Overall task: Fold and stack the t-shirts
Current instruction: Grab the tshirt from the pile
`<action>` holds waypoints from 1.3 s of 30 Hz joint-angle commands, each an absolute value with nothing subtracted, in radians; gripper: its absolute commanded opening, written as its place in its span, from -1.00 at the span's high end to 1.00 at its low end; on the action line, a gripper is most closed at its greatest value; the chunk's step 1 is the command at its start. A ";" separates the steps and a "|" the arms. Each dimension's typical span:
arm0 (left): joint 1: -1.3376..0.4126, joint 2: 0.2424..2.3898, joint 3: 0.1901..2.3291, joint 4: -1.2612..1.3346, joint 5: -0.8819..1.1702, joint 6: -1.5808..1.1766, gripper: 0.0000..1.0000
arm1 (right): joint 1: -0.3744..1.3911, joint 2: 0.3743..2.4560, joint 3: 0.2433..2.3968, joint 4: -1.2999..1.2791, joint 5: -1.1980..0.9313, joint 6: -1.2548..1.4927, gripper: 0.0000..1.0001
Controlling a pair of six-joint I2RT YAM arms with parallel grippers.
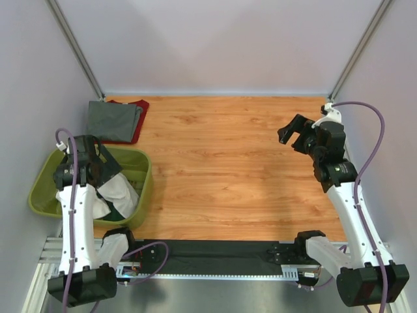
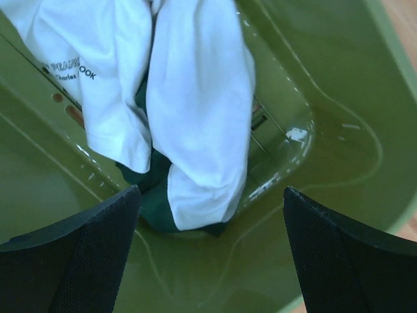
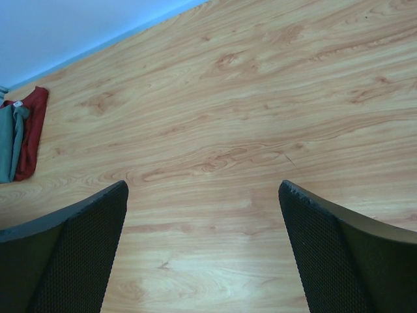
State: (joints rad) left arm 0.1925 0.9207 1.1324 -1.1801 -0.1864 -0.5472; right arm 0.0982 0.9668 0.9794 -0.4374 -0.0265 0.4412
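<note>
Right claw [image 3: 202,189] spread wide over wood-grain table [image 3: 247,117], two dark textured fingers [image 3: 65,254] well apart, grey t-shirt [image 3: 6,143] lying on dark red t-shirt [image 3: 32,130] near the table's edge by the pale wall [image 3: 65,26]

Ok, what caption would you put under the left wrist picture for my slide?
Open left gripper hovers over the white and green t-shirt crumpled in the olive basket.

My left gripper [image 2: 210,261] points down at a slant, jaws spread wide. My right gripper [image 3: 203,254] hangs raised and tilted forward — arm bent, jaws equally wide apart.
</note>
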 commanded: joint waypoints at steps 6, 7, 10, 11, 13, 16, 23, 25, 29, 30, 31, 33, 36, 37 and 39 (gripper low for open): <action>0.354 0.997 1.009 -0.939 -0.123 -0.623 -0.89 | 0.098 0.940 0.913 -0.330 0.032 0.448 -1.00; 0.354 1.023 0.997 -0.924 -0.130 -0.629 -0.88 | 0.098 0.940 0.913 -0.325 0.038 0.448 -1.00; 0.356 1.070 0.973 -0.893 -0.169 -0.647 -0.87 | 0.098 0.963 0.923 -0.314 0.041 0.445 -1.00; 0.356 1.078 0.963 -0.872 -0.182 -0.650 -0.87 | 0.097 0.969 0.937 -0.313 0.041 0.445 -1.00; 0.368 1.100 0.947 -0.853 -0.198 -0.667 -0.86 | 0.097 0.997 0.948 -0.308 0.037 0.449 -1.00; 0.403 1.112 0.954 -0.839 -0.169 -0.715 -0.85 | 0.097 1.025 0.966 -0.308 0.028 0.469 -1.00; 0.413 1.180 0.893 -0.837 -0.290 -0.891 -0.80 | 0.098 1.061 0.979 -0.275 -0.020 0.486 -1.00; 0.414 1.195 0.870 -0.822 -0.337 -0.929 -0.79 | 0.097 1.081 1.002 -0.288 -0.021 0.477 -1.00; 0.413 1.187 0.835 -0.753 -0.382 -0.956 -0.59 | 0.097 1.109 1.046 -0.308 -0.057 0.457 -1.00; 0.413 1.186 0.824 -0.741 -0.387 -0.950 -0.46 | 0.097 1.112 1.051 -0.311 -0.061 0.457 -1.00; 0.414 1.189 0.822 -0.730 -0.388 -0.953 -0.34 | 0.098 1.112 1.057 -0.316 -0.061 0.454 -1.00; 0.413 1.183 0.822 -0.726 -0.381 -0.948 0.00 | 0.098 1.114 1.083 -0.342 -0.051 0.454 -1.00; 0.413 1.163 0.844 -0.735 -0.393 -0.922 0.98 | 0.098 1.100 1.101 -0.360 -0.031 0.449 -1.00; 0.413 1.158 0.859 -0.768 -0.405 -0.914 1.00 | 0.098 1.095 1.101 -0.359 -0.022 0.448 -1.00; 0.413 1.138 0.928 -0.811 -0.457 -0.872 1.00 | 0.097 1.089 1.109 -0.367 -0.011 0.452 -1.00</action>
State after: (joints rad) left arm 0.4065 1.1858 0.8310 -0.7910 -0.3630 -0.9127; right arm 0.0982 1.1103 1.0637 -0.3607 -0.0380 0.4660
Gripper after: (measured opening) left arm 0.022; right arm 0.998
